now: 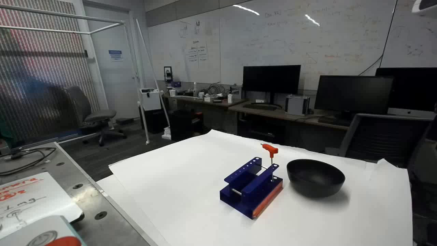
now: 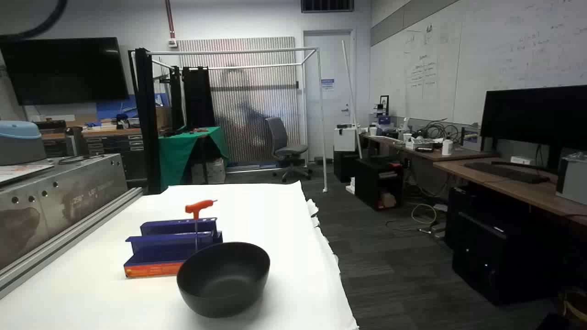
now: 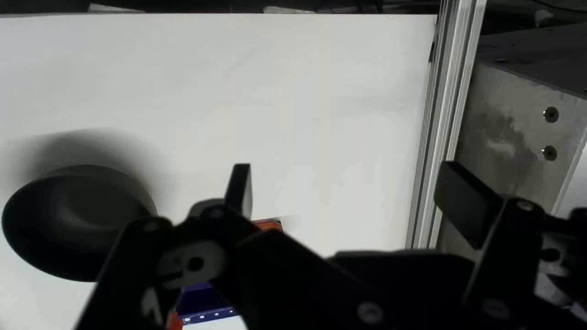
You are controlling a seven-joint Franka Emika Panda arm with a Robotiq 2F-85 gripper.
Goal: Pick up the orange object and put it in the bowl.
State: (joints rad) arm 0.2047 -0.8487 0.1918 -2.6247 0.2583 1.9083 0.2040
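The orange object (image 1: 270, 149) is a small orange T-shaped handle on a thin metal stem. It stands upright in a blue rack block (image 1: 251, 201) in both exterior views (image 2: 199, 208). In the wrist view a bit of its orange (image 3: 174, 321) shows at the bottom, mostly hidden behind my left finger. The black bowl (image 1: 307, 187) stands beside the rack and holds nothing I can see; it also shows in an exterior view (image 2: 220, 302) and at the left of the wrist view (image 3: 46, 247). My gripper (image 3: 352, 197) is wide open and empty, above the table, apart from the handle. Neither exterior view shows it.
The blue rack has a red-orange base edge (image 2: 153, 269) and also shows under my finger (image 3: 202, 300). White paper (image 1: 177, 191) covers the table. A metal rail (image 3: 442, 123) and a steel block (image 3: 509, 137) border it. A dark curved cable (image 2: 41, 25) hangs at an exterior view's top corner.
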